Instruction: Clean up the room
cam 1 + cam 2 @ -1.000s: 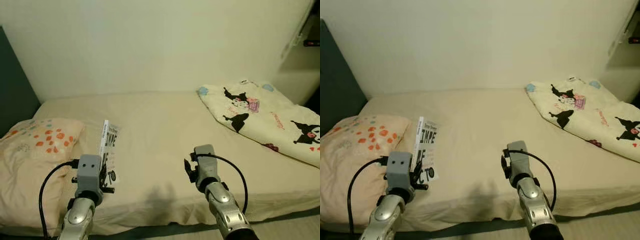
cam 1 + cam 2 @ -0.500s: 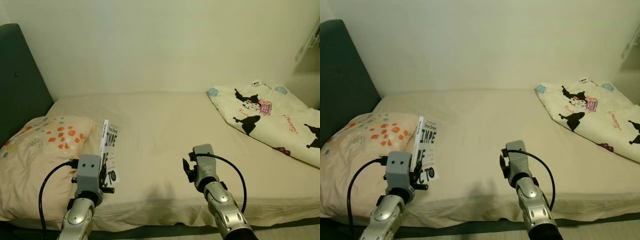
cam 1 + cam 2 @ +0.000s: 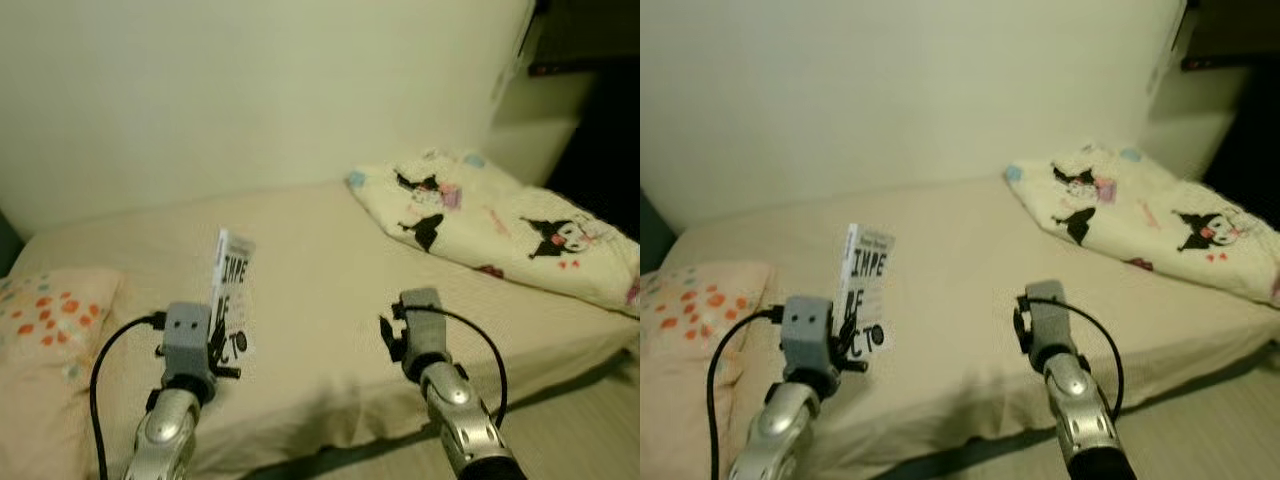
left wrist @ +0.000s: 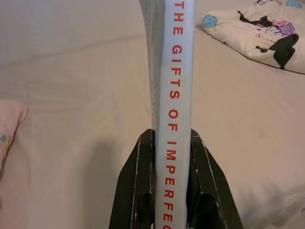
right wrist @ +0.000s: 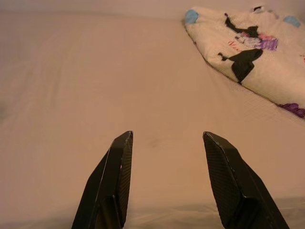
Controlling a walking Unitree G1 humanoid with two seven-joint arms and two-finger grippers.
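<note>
Holding: the left gripper (image 4: 171,210) has its two black fingers (image 4: 136,191) pressed flat against both covers of the book (image 4: 174,95); clamped, nothing slack.
Book attitude: upright, spine toward the wrist camera, long axis running up and away from the fingers; the cover lettering faces the head cameras.
Book place: in the air above the bed (image 3: 300,240), over its near edge, not touching the sheet.
Right gripper: right gripper (image 5: 167,186) has its fingers spread apart with nothing between them, held over the bed's near edge.
Relation that matters: the book already sits in the left arm's grasp, on the bed's left half, so the left arm is the one to carry it; the right is well apart from it.
Pillow: the spotted pillow (image 3: 50,320) lies at the bed's left end, beside and below the book.
Blanket: the cartoon-print blanket (image 3: 480,220) is bunched at the bed's right end, well apart from both grippers.
Judgement: the book looks lifted for carrying off; no shelf or table for it can be made out.
</note>
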